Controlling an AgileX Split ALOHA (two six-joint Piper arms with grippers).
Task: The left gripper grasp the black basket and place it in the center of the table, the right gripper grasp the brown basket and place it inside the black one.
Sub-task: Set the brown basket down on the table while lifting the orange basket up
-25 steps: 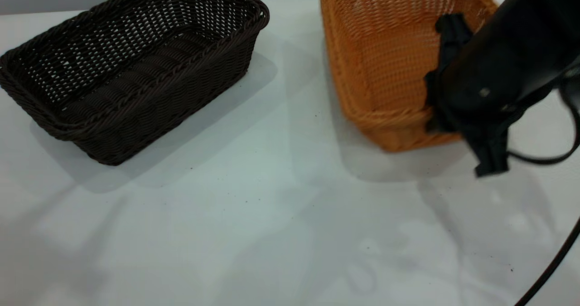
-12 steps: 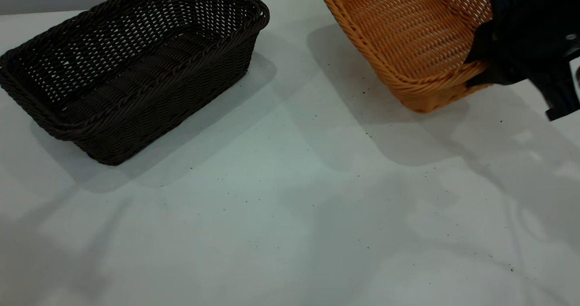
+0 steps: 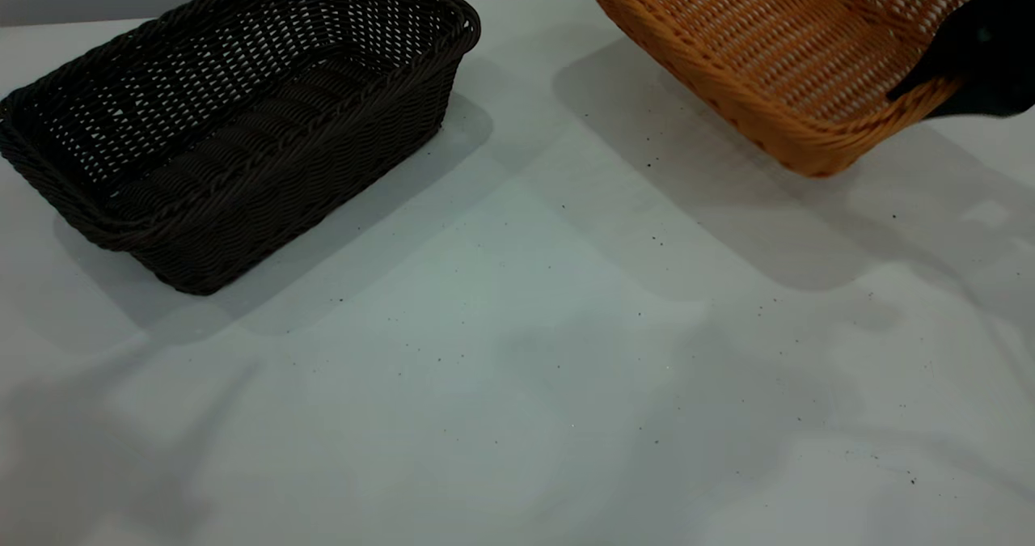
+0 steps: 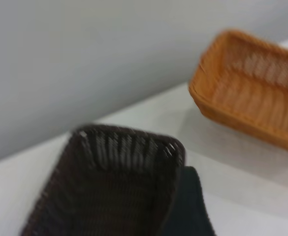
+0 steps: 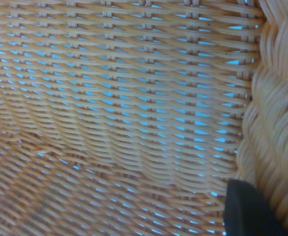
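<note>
black basket (image 3: pixel 234 117) sits flat on the table (image 3: pixel 517 352) at the exterior view's left, long axis running diagonally from near-left to far-centre; not at the table centre, so its placing looks undone; left gripper (image 4: pixel 188 206) is out of the exterior view, and the left wrist view shows only one dark finger just beside the black basket's (image 4: pixel 114 187) outer wall near a corner of the rim; contact and finger spread can't be read.

centre of the table bare apart from specks and shadows.

brown basket (image 3: pixel 776 52) at far right, lifted and tilted, its shadow lying apart from it on the white surface; right gripper (image 3: pixel 946 69) clamped on the rim of its rightmost end, one finger inside and the rest outside; right wrist view confirms a dark finger (image 5: pixel 247 209) pressed against the inner weave beside the braided rim (image 5: pixel 276 123).

key relation: black basket lies well left of the held brown one, with open table between; judged, the carry has to go leftward and the brown basket's long axis should be turned to match the black one's diagonal before lowering; left arm is much the nearer to the black basket.
</note>
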